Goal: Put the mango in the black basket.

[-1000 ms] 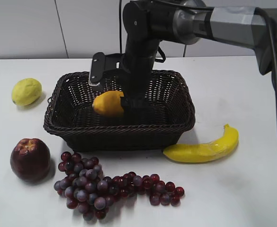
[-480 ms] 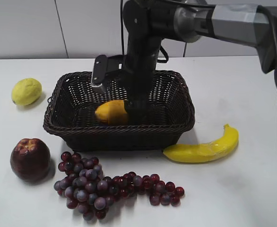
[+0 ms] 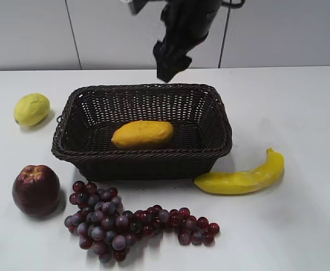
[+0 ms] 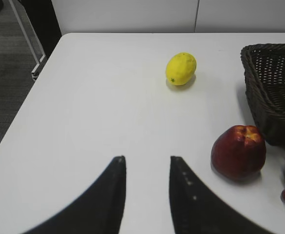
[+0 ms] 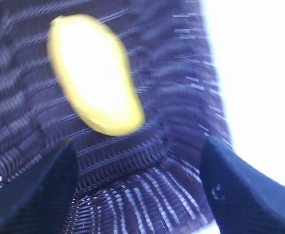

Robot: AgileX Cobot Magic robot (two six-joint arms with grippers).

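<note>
The mango (image 3: 142, 134), plump, oblong and matte orange-yellow, lies on its side on the floor of the black basket (image 3: 210, 148), a dark woven wicker tray with flared walls and a braided rim. Above the basket's far rim hangs the right gripper (image 5: 140, 187), its fingers spread wide and holding nothing. The left gripper (image 4: 146, 183) hovers over bare white table, its two dark curved fingers apart. To the basket's left sit a dimpled lemon (image 3: 31, 109) and a glossy red apple (image 3: 36, 189).

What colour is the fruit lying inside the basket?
Orange-yellow: the mango in the black basket, clearest in the exterior view.
</note>
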